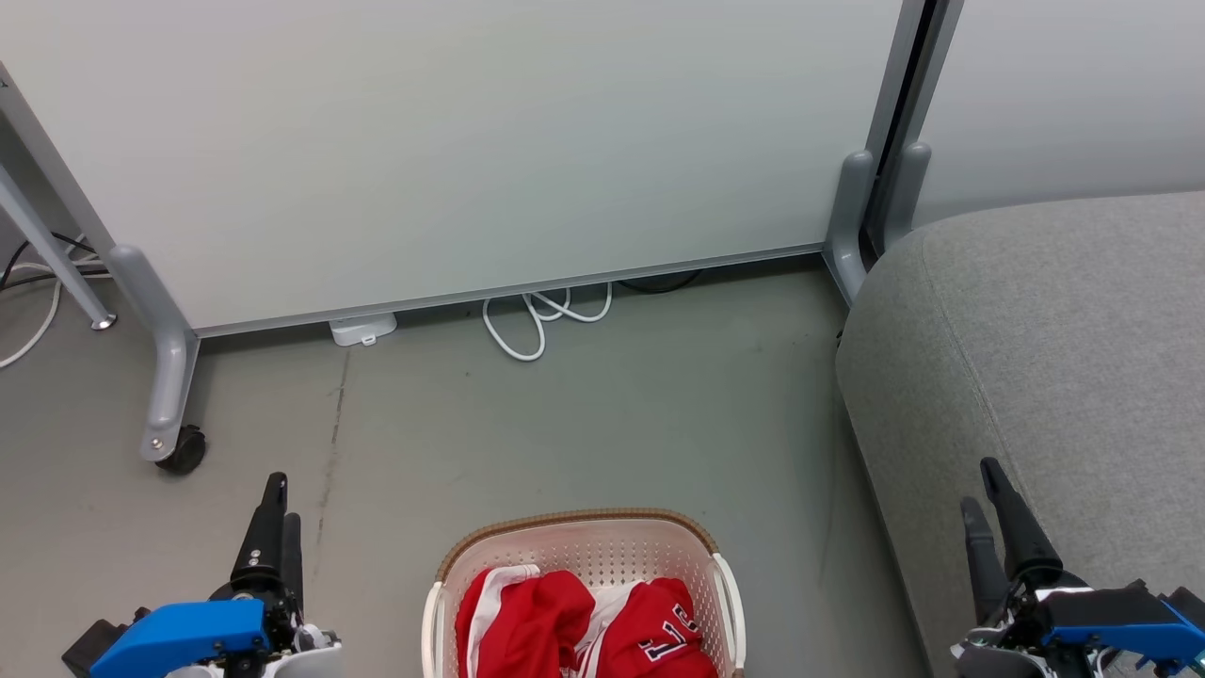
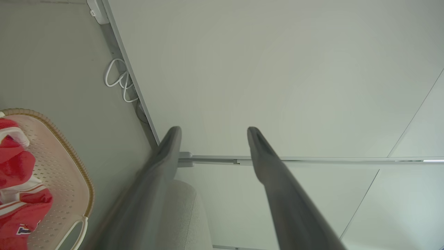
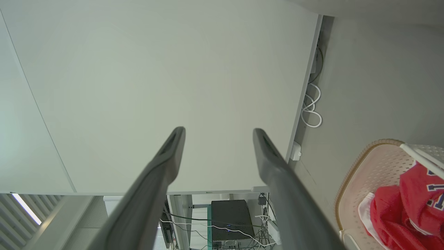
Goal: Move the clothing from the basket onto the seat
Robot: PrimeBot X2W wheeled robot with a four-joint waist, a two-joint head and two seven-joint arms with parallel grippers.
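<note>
Nearest: left gripper [image 1: 281, 504] and right gripper [image 1: 981, 485], fingers spread wide, empty, either side of cream-white perforated plastic basket [image 1: 584, 520]. Inside basket: bunched bright red, white-striped fabric clothing [image 1: 565, 612]. Right of basket, apart: large grey upholstered seat [image 1: 1054, 330]. Farthest: looped white cable [image 1: 537, 325] below pale partition panel [image 1: 471, 141].

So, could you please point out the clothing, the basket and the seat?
bright red striped fabric clothing [image 1: 527, 621], head view, on the left garment's middle.
cream perforated plastic basket [image 1: 602, 551], head view, on its far inner wall.
large grey upholstered seat [image 1: 1064, 339], head view, on its bare top.
</note>
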